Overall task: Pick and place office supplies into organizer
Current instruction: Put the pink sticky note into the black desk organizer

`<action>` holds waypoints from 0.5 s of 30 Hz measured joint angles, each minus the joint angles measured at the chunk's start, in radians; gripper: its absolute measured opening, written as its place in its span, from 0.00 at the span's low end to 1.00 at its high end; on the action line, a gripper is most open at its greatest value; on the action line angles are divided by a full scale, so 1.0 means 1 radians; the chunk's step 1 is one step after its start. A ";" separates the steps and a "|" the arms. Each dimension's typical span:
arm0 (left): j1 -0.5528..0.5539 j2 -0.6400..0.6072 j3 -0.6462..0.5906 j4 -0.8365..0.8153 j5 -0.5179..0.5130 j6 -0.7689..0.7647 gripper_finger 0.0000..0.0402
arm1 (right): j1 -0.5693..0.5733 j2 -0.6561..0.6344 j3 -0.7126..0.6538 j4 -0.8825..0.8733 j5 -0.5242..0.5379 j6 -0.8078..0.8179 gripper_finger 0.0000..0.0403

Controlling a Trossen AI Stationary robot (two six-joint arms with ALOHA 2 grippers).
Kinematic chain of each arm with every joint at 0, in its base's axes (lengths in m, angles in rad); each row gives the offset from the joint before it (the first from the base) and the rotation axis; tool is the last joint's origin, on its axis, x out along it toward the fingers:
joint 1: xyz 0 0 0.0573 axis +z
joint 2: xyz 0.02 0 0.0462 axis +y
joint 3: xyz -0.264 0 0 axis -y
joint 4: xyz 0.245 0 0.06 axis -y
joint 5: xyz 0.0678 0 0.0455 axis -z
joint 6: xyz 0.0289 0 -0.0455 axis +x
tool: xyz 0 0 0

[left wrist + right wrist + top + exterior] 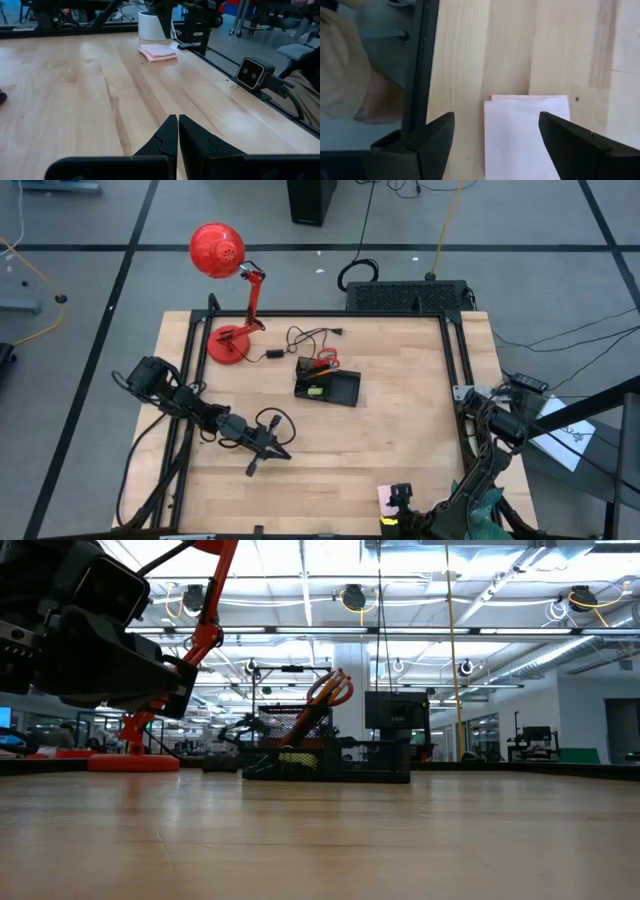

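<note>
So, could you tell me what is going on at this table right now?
The right gripper hangs open over the pink sticky-note pad near the table's front edge, not gripping it. The left gripper is shut and empty over bare wood on the left side. The organizer sits mid-table and already holds the red-handled scissors and a few other supplies. A red desk lamp stands at the back left.

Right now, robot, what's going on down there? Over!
Right gripper open above pink sticky-note pad, near table edge. Left gripper shut, empty, waiting. Organizer holds scissors. Nothing blocking.
</note>
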 joint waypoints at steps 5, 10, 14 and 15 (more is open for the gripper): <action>0.000 0.000 0.000 -0.039 -0.006 -0.029 0.05 | -0.001 0.068 -0.002 -0.032 -0.013 -0.043 0.71; -0.007 0.000 0.000 -0.048 -0.008 -0.048 0.05 | -0.001 0.126 0.003 -0.101 0.015 0.017 0.71; -0.018 0.000 0.000 -0.048 -0.008 -0.042 0.05 | 0.000 0.139 0.002 -0.150 0.021 0.084 0.71; -0.019 0.000 0.000 -0.048 -0.010 -0.040 0.05 | -0.001 0.140 0.002 -0.163 0.033 0.099 0.71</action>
